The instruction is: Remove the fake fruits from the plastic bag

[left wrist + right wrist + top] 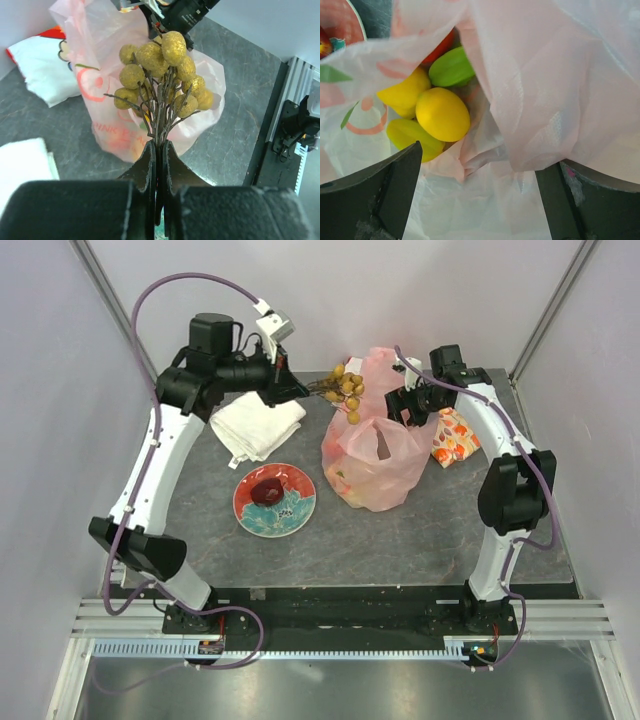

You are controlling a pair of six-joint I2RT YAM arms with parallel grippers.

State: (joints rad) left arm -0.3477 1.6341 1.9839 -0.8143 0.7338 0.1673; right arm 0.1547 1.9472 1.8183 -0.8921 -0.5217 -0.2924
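At the left gripper (159,147): jaws closed flat on the dark stem bundle of the grape bunch (160,70), with no gap between the fingers. Holds one bunch only, clear of the table at its far side, just left of the upper part of the plastic bag (375,455); contact with the film not determinable. Long axis of the bunch in the top view: roughly left to right, stem ends at the gripper, berry end toward the bag. Berry count in the left wrist view: about ten golden-brown berries, some hidden behind others. At the right gripper (477,167): fingers spread wide, inside the mouth of the bag, pale pink film draped between and over them, nothing clamped. Bag count: one, resting on the table right of centre, long axis running far to near in the top view, one handle loop facing up. Inside the bag, seen past the right fingers, five fake fruits (442,114): two yellow, one yellow-green, one green, one red-orange piece mostly covered by film. Outside the bag: one dark red plum (268,488) on the single red plate (243,510), left of the bag and apart from it. Also present: one white folded cloth (258,425) beyond the plate and one orange-patterned cloth (455,437) just right of the bag.
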